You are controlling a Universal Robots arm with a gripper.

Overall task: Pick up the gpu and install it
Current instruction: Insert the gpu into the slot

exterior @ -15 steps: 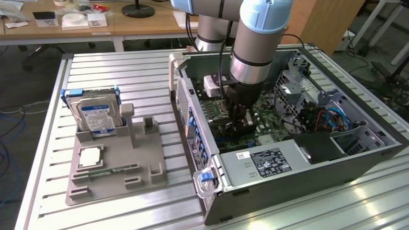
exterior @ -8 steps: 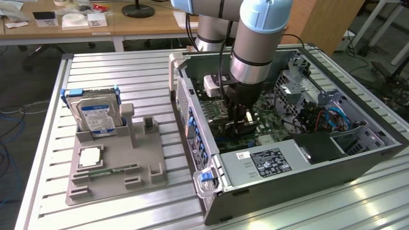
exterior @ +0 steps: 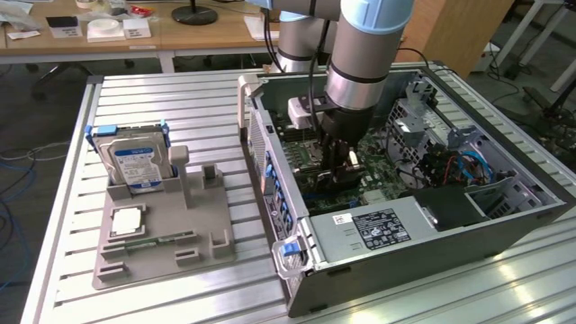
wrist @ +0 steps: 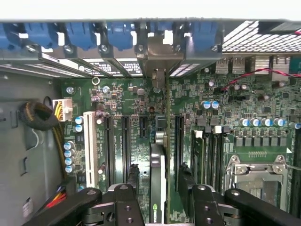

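Pincer fingers stand spread apart on either side of the gpu, and we see a gap between each black finger and the card, so we read it as released rather than clamped. In the wrist view the gpu stands on edge in a slot of the green motherboard, its thin board running up to a silver end bracket set among the rear expansion openings with their blue clips. Close on both sides of it lie other long black slots, a white slot farther off, and, on the far side, the metal processor socket. A bundle of black and yellow cables curls by the case wall, and a red wire crosses above the board. In the exterior view the arm reaches down into the open computer case, which lies on its side on the slatted metal table, and the pincer hangs low over the board between the case walls. Toward the exterior view's left, well apart from the case, a grey holder carries an upright hard drive with a blue-white label, a flat processor and a narrow green memory stick.
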